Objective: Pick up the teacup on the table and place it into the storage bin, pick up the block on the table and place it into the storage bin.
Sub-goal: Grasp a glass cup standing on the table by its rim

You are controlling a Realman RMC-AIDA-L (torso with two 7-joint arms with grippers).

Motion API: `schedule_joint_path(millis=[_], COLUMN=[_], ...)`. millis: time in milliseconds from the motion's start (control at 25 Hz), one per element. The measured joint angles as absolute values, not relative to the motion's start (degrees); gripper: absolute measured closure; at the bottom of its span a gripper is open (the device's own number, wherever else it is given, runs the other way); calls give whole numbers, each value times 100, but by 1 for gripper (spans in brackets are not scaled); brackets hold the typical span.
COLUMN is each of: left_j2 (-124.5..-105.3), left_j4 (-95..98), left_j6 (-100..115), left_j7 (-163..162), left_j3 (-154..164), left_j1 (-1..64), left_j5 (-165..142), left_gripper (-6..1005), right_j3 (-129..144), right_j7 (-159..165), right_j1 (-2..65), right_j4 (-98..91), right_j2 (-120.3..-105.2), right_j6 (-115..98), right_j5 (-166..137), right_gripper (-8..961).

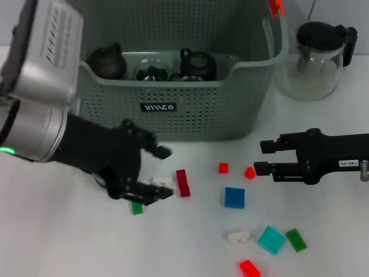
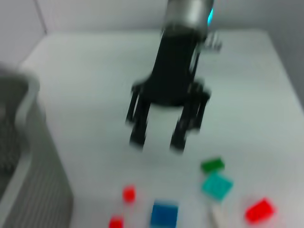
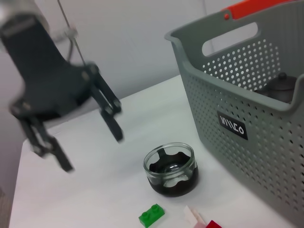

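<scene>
Head view: the left pincer (image 1: 151, 176) hangs with its fingers spread and empty high above the worktop (image 1: 69, 242) in front of the storage bin (image 1: 173, 107), while the right pincer (image 1: 262, 157), also spread and empty, waits well to the other side near the loose blocks. The glass teacup (image 3: 170, 168) shows plainly only in the right wrist view, standing upright on the worktop close to the bin's front wall with a green block (image 3: 152, 214) just beside it; in the head view the left arm covers it. Two dark teapots (image 1: 107, 61) already sit inside the bin. The risk, by judgement, lies in the cup's smooth round glass: a closing finger that meets the rim off-centre could tip or skid it toward the bin wall, and a low approach might scatter the red block (image 1: 183, 182) and its neighbours
</scene>
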State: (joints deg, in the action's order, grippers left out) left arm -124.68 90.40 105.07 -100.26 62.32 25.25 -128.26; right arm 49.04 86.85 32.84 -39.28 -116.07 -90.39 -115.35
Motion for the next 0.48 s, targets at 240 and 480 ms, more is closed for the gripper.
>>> schedule_joint_path(millis=[240,480], left_j2=[-12443,-12459], left_j4=[8268,7992], left_j6=[9980,9257], left_j7=[-10144,-10186], left_j3=[6286,6569], left_j1=[2722,2716], left_j5=[-14068,-14745], left_gripper=[339,336], right_j3=[4904,4904], right_j7=[8697,8676], right_j1=[3257,3252], right_j4=[-3816,-3747], right_j2=[-11620,-11622], right_j6=[-9026,-8974], right_j5=[-11535,-11534], right_gripper=[338,338])
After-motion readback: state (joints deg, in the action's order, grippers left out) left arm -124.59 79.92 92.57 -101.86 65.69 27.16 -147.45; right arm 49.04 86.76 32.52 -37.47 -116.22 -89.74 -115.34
